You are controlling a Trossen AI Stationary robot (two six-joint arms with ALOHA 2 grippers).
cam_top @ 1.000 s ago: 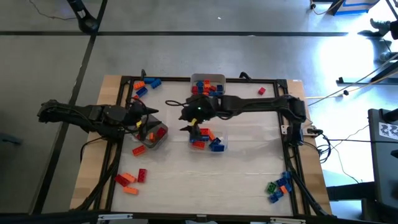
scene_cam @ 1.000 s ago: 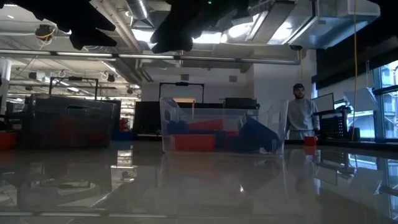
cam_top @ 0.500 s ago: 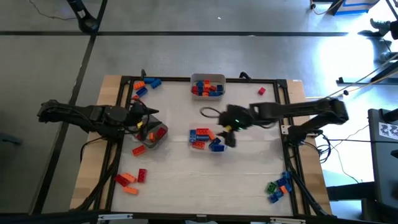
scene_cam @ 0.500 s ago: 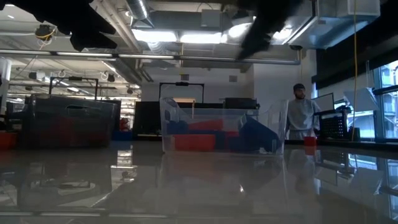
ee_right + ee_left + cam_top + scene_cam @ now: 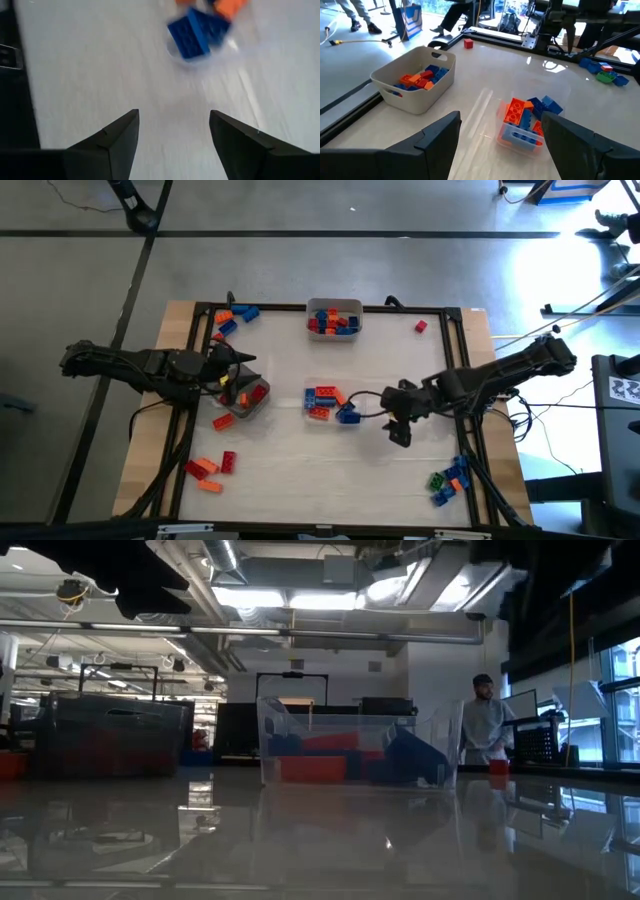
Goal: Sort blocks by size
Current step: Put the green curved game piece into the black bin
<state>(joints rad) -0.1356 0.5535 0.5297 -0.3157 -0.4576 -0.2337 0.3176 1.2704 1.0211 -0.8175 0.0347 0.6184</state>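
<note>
My two arms are dark, almost black, built of jointed segments with black cables looping beside them. My left gripper [image 5: 500,145] ends in broad, matte dark fingers with angular, wedge-shaped tips; my right gripper [image 5: 172,135] carries the same pair.

overhead down, table-level across, wrists close

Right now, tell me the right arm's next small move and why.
Probably carry on toward the loose blocks at the table's near right corner. The right gripper hangs empty over bare table, jaws open, between the clear centre tray and that unsorted pile.
</note>
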